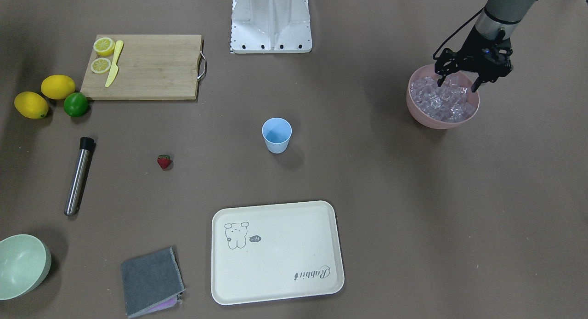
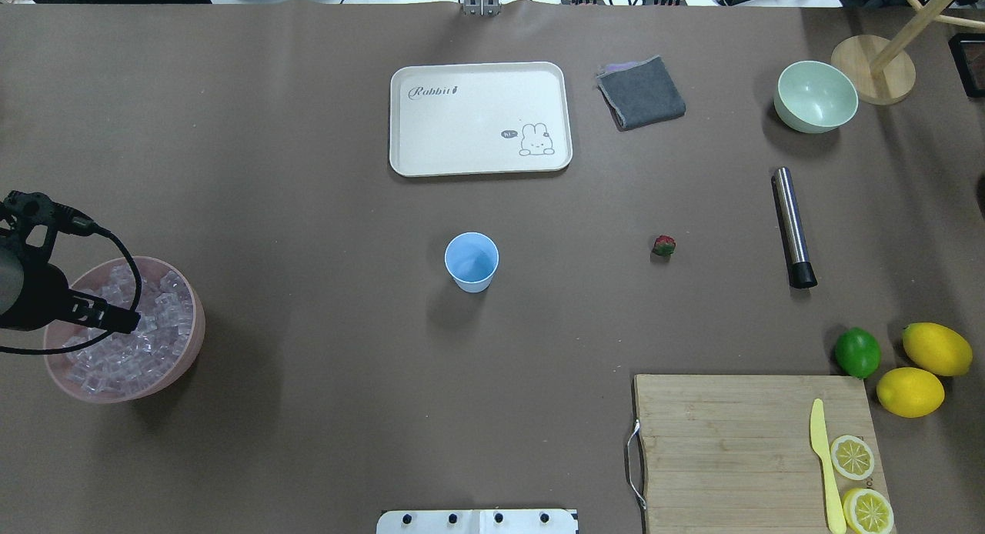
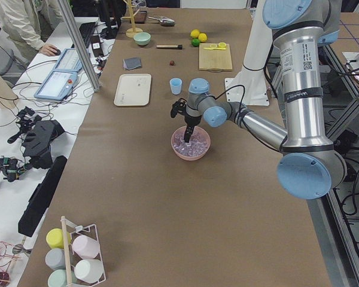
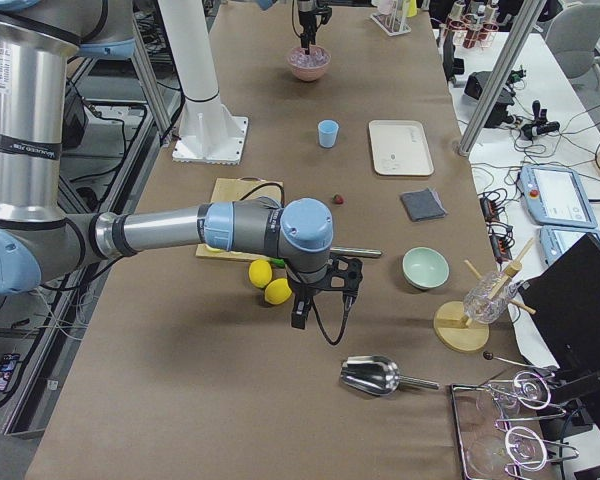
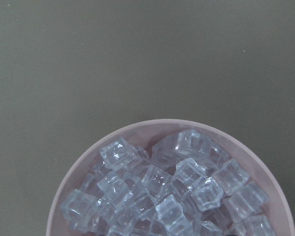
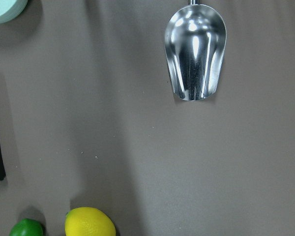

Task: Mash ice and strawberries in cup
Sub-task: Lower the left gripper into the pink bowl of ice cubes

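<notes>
The light blue cup (image 1: pixel 276 135) stands upright and empty mid-table, also in the overhead view (image 2: pixel 471 261). The strawberry (image 1: pixel 164 162) (image 2: pixel 664 246) lies alone on the table, apart from the cup. The ice (image 1: pixel 443 100) fills a pink bowl (image 1: pixel 413 108) at the table's end and shows close up in the left wrist view (image 5: pixel 177 196). My left gripper (image 1: pixel 457 83) is open, its fingertips a little above the ice heap. My right gripper (image 4: pixel 298 315) hangs over the table near the lemons; it is open.
A steel muddler (image 1: pixel 78 175) lies beyond the strawberry. A cream tray (image 1: pixel 285 245), grey cloth (image 1: pixel 149 280) and pale green bowl (image 1: pixel 20 264) sit along the far side. A cutting board (image 1: pixel 151 66) holds lemon slices and a yellow knife. A metal scoop (image 6: pixel 195 54) lies under my right wrist.
</notes>
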{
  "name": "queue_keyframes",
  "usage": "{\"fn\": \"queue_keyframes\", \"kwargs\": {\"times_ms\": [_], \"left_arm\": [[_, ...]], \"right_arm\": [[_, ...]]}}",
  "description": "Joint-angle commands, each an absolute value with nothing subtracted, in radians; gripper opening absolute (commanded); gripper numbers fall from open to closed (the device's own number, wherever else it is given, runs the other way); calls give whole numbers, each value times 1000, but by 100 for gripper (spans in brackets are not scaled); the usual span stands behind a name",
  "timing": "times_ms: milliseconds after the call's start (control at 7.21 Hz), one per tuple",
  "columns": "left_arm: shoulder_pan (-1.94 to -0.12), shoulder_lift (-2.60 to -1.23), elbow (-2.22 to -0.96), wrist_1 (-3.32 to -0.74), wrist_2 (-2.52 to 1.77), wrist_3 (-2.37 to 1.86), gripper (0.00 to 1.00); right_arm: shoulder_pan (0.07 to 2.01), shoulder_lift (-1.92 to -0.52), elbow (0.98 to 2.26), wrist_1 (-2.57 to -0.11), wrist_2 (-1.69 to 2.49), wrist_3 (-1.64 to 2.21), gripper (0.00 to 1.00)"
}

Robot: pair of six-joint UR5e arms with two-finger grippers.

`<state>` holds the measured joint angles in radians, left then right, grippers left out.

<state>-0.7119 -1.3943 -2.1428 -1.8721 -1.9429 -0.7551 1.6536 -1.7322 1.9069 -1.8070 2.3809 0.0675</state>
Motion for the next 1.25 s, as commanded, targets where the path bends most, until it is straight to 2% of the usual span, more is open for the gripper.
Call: {"fn": "queue_keyframes", "kwargs": {"times_ms": [0, 416, 832, 971, 1110], "left_arm": [[-695, -1422, -2111, -1873, -1930, -756, 85], [-695, -1489, -2031, -1875, -1933, -756, 85], [-695, -1468, -2014, -1910, -1937, -756, 85], [-693, -1467, -2013, -1910, -1939, -755, 80], [-693, -1462, -2013, -1910, -1940, -753, 71]], "right_arm": [[1654, -1733, 1907, -1807, 2381, 67, 100], [1654, -1733, 1907, -1809, 2379, 67, 100], [1655, -1733, 1911, -1807, 2378, 67, 100], [1655, -1732, 1913, -1807, 2378, 67, 100], [1655, -1732, 1914, -1807, 2378, 67, 100]]}}
